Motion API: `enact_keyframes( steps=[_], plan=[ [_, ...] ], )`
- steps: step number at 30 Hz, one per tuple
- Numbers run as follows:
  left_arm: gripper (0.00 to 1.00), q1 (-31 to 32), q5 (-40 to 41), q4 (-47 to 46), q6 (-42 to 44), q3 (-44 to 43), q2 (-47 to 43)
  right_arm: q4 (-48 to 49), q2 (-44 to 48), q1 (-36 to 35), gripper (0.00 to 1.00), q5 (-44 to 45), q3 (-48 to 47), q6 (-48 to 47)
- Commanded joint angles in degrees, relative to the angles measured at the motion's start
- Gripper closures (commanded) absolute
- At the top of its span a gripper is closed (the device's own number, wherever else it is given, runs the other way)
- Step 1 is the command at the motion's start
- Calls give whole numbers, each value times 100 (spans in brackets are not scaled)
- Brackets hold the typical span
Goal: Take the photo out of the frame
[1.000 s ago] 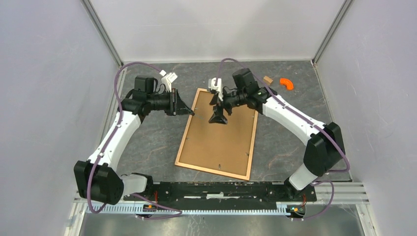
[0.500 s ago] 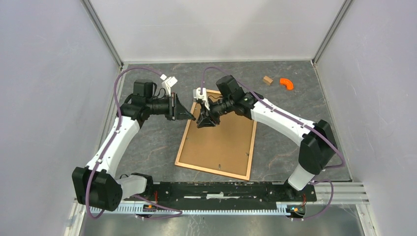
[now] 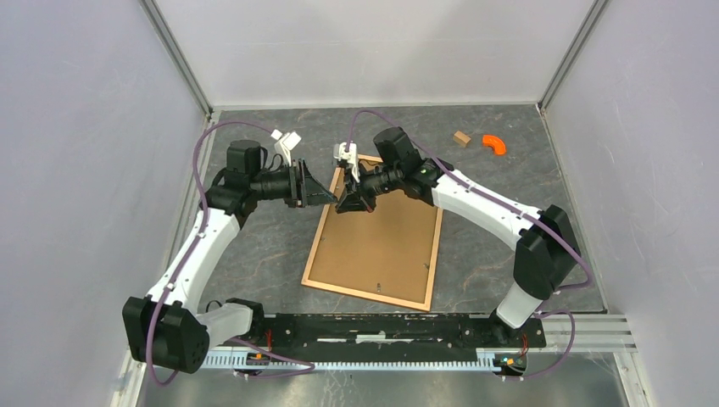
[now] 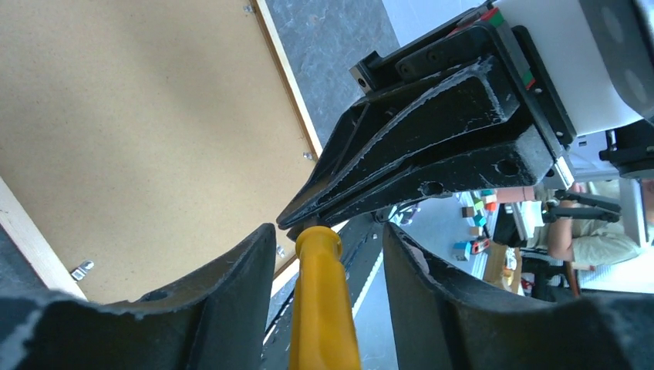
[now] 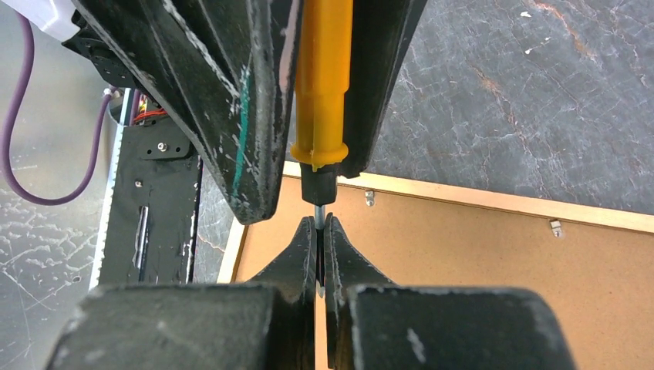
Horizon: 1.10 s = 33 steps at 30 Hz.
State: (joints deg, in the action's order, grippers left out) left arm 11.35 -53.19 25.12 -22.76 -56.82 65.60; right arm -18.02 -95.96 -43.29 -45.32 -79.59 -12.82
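Right gripper (image 5: 320,231) pinching screwdriver (image 5: 324,77) shaft, frame (image 5: 478,200) beneath

A frame (image 3: 365,295) lies flat in the middle of the bench (image 3: 271,246), back up, with a board (image 3: 381,246) set inside it. Above its far left corner two tools meet: the left tool (image 3: 326,197) from the left, the right tool (image 3: 349,203) from the right. A screwdriver (image 5: 324,77) runs between them, its handle between the left tool's fingers, its shaft pinched in the right tool's. Far right, a block (image 3: 461,138) sits just left of a curved piece (image 3: 494,145).
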Motion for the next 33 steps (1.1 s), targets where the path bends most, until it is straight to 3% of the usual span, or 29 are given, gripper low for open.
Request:
enact_keyframes(
  steps=[1, 10, 11, 12, 14, 16, 22, 27, 33],
  plan=[
    [44, -21, -248, -596, -674, 180, -59, 387, 181, -15, 100, -47, 106, 293],
    [88, -44, -126, -889, -778, 416, -148, 500, 302, -19, 100, -240, 377, 281],
    [93, -54, -70, -816, -700, 402, -161, 439, 306, -17, 92, -228, 403, 210],
    [98, -54, 41, -695, -542, 363, -176, 300, 322, -22, 72, -189, 421, 69],
    [98, -62, 394, -248, 5, 198, -180, -9, 411, -22, 41, 21, 547, -320],
    [98, -63, 889, 322, 614, 23, -173, -262, 621, -16, 31, 287, 875, -746],
    [98, -46, 1742, 1073, 1984, -58, -71, -625, 1254, -423, 26, 920, 2207, -1647],
    [98, -46, 1898, 1105, 2081, -49, 160, -759, 1591, -1385, 21, 1779, 2968, -2194],
    [98, -13, 1886, 1093, 2150, 7, 238, -619, 1725, -2139, 9, 2543, 3685, -2287]
  ],
)
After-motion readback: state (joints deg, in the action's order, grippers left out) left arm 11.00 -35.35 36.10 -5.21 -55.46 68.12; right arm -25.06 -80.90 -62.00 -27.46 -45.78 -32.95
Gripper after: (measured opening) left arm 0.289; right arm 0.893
